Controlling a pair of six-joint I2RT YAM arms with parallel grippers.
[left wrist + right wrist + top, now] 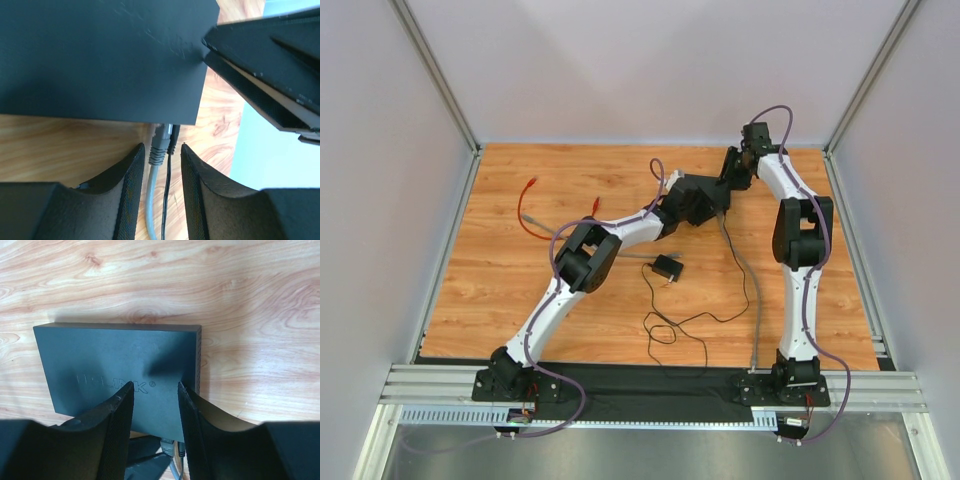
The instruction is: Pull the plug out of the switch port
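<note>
Grey plug (159, 144) sits in the switch port, at the black switch's (100, 355) edge, far-centre on the worktop (150, 280).
Left pincer (162, 148) narrowly parted, straddling the plug, unclamped; right pincer (155, 385) parted over the switch's top.

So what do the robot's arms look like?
Both the left arm and right arm have white tubes joined by chunky black joints, each with a purple cable looping along it. The left gripper and right gripper have straight, tapered black fingers with bumpy, rough pads.
</note>
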